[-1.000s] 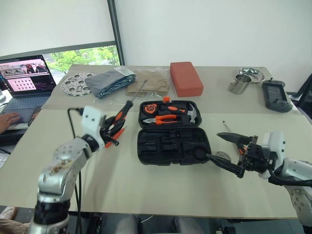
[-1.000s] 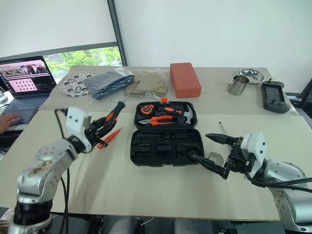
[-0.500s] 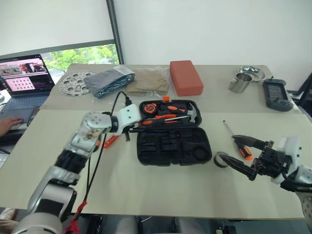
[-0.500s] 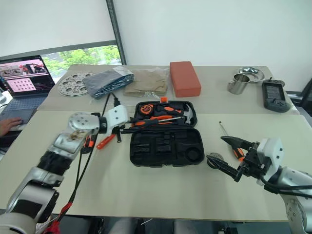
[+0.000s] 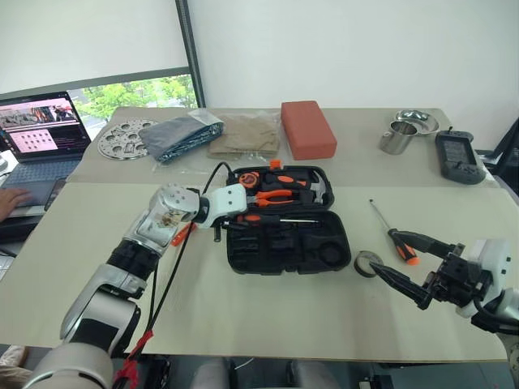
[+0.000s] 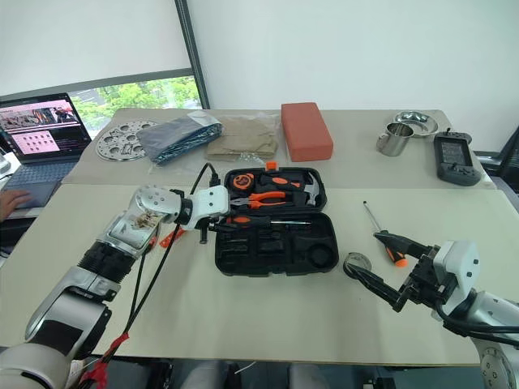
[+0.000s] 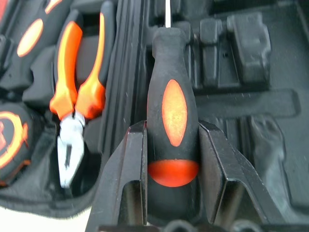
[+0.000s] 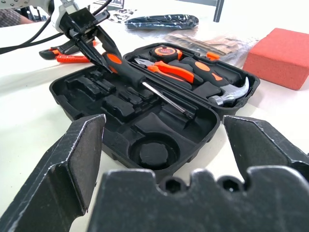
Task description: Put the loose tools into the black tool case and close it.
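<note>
L gripper (image 7: pixel 173 145) clamped on handle of black-and-orange screwdriver (image 5: pixel 272 218), jaws pinching its butt end from both sides. Hovering over open black tool case (image 5: pixel 288 243), at the hinge line between lid half and tray half. Long axis of screwdriver runs straight out from the jaws, shaft pointing across the case toward the R side, roughly parallel to the hinge; moulded slots sit directly below in tray. Whether shaft already touching a slot: cannot tell. Pliers (image 5: pixel 274 195) and hammer (image 5: pixel 319 189) seated in lid half, beside the held tool.

R gripper (image 5: pixel 409 267) off to the R of the case, low over the surface, jaws spread wide, holding nothing. Second screwdriver (image 5: pixel 389 227) lying on surface just beyond it, shaft pointing away from robot, orange-and-black handle nearest the R jaws. Small tape roll (image 5: pixel 367 262) between case edge and R jaws, touching neither. Both clearly R arm's pickings.

Small orange tool (image 5: pixel 183 234) on surface L of case, partly hidden behind L arm.

Next, prob: lower, line shaft up w/ long slot, then let go. Case lid not yet shut.
</note>
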`<state>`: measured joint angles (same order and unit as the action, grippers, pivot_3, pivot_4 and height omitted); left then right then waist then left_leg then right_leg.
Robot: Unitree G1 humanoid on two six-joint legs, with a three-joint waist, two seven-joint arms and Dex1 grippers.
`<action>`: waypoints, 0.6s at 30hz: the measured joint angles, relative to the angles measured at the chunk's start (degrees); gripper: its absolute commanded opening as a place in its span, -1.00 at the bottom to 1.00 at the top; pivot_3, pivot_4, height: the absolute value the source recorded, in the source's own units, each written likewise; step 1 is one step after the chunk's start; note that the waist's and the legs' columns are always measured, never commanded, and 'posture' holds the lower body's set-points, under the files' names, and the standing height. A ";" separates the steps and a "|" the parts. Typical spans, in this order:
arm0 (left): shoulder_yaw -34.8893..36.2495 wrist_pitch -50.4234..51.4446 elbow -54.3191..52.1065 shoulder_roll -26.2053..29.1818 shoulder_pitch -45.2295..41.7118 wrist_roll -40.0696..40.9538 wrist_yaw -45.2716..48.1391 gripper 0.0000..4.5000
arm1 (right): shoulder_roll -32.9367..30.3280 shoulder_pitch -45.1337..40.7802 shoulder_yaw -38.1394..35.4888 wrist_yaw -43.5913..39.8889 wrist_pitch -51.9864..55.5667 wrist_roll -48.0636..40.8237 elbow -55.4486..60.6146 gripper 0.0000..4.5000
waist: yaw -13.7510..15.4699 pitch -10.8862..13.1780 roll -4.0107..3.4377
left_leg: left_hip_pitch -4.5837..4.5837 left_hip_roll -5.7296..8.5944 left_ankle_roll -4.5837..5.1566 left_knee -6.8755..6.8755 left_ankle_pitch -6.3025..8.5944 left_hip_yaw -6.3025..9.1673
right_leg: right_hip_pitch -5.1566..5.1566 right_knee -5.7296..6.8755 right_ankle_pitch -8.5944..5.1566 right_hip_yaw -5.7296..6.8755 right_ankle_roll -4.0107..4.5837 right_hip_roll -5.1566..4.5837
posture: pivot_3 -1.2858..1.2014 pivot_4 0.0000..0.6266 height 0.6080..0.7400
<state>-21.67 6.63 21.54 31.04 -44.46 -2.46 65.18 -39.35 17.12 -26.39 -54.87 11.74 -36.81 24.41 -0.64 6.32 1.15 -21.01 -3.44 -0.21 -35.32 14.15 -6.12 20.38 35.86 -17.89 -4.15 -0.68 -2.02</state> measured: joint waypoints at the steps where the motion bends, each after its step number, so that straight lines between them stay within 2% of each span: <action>1: 0.01 0.00 0.00 0.04 0.00 -0.29 -0.01 -0.60 | 0.06 0.00 0.00 -0.01 -0.02 0.00 0.00 1.00 | 0.01 0.00 0.00 | 0.00 0.01 0.00 0.00 0.00 0.01 | 0.00 0.00 0.00 0.00 0.00 0.00 | 0.03 -0.52 1.00; 18: -0.03 -0.07 1.77 -0.59 0.33 -2.89 -1.21 -0.60 | 0.05 -1.12 0.01 -0.15 -0.02 0.00 -0.03 1.00 | 0.01 -0.01 -0.02 | 0.00 0.01 0.01 -0.04 -0.01 0.05 | -0.01 0.07 0.00 0.00 0.00 0.01 | 0.03 -0.52 1.00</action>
<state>-21.70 6.56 23.32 30.46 -44.13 -5.34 63.97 -39.30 16.00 -26.39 -55.02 11.71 -36.80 24.38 -0.63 6.31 1.13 -21.01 -3.43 -0.19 -35.36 14.14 -6.07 20.38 35.94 -17.89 -4.15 -0.68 -2.01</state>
